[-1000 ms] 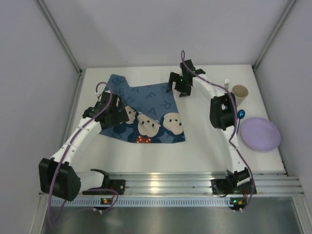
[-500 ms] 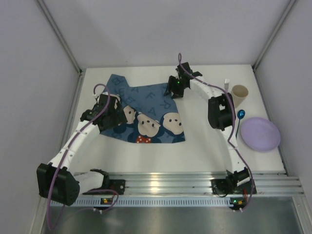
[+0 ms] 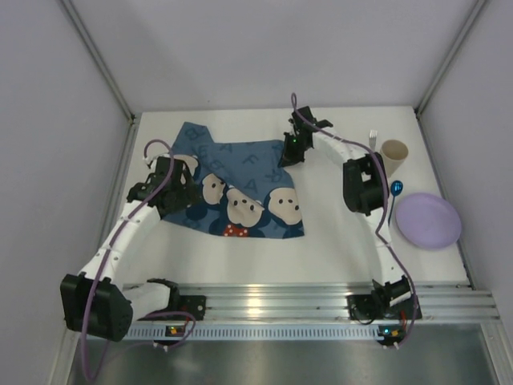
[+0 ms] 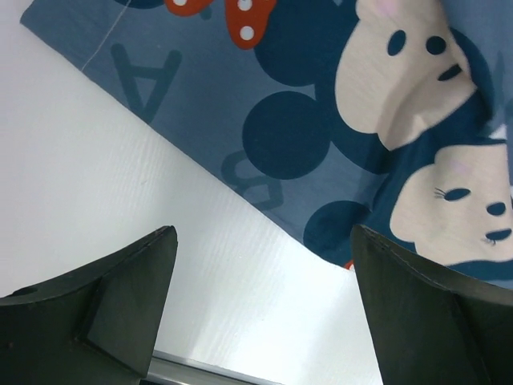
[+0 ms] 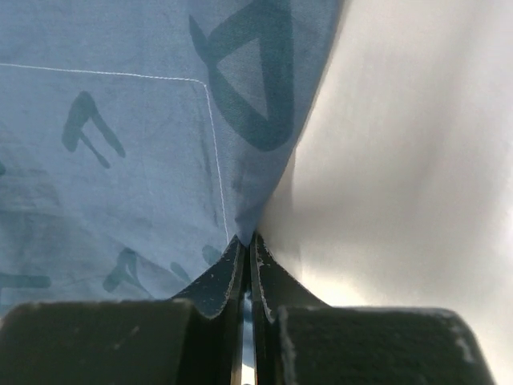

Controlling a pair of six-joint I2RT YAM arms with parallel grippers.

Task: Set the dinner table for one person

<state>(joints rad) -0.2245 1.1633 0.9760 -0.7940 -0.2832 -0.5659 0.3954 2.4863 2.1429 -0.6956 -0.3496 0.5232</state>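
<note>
Two hands met the blue mat (image 3: 240,172) — the right hand (image 5: 250,239) had just clamped together on its far corner, the left hand (image 4: 263,233) hung apart over its left edge — ready, probably, to straighten it on the white worktop (image 3: 337,241) beneath.

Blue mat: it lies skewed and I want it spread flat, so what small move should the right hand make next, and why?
Probably draw the pinched edge toward the far right: the right hand is shut on the right edge of the blue mat, and the left hand hangs open by its left edge.
</note>
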